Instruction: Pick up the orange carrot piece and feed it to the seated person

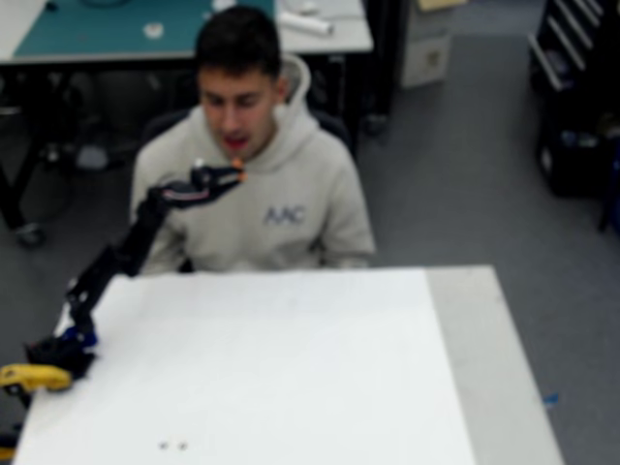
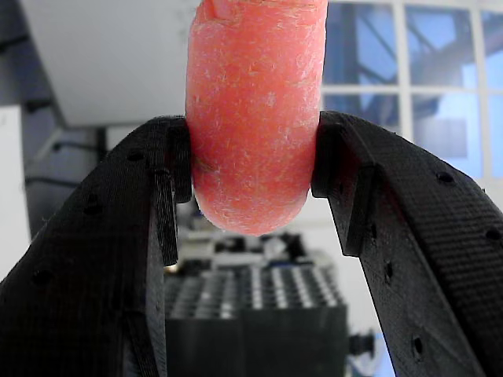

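Observation:
The orange carrot piece (image 2: 253, 118) fills the top middle of the wrist view, pinched between my two black fingers (image 2: 169, 188). In the fixed view my gripper (image 1: 232, 175) is raised off the table on the black arm, shut on the carrot piece (image 1: 238, 173), which shows as a tiny orange dot at its tip. It sits just below the chin of the seated person (image 1: 262, 194), who wears a beige hoodie with blue lettering and sits behind the table's far edge, mouth slightly open.
A white table (image 1: 291, 368) spreads in front of the person, with two small dark specks (image 1: 172, 446) near its front edge. A yellow tool handle (image 1: 29, 378) lies beside the arm's base at the left. Another desk (image 1: 116, 34) stands behind.

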`<action>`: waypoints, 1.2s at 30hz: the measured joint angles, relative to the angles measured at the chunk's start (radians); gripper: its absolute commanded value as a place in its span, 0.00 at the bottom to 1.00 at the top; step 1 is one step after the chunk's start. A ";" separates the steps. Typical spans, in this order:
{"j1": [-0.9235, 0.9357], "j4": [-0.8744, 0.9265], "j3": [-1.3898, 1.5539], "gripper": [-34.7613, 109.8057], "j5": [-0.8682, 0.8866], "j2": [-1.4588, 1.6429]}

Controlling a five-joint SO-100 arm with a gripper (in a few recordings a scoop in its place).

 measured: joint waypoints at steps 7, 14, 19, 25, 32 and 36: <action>0.000 -0.071 0.000 0.22 -0.002 0.000; 0.000 -0.216 0.000 0.22 -0.003 0.000; 0.000 -0.232 0.000 0.22 -0.003 0.000; -0.038 -0.232 0.000 0.22 -0.003 0.000; -0.061 -0.232 0.000 0.22 -0.003 0.000; -0.075 -0.232 0.000 0.22 -0.005 0.000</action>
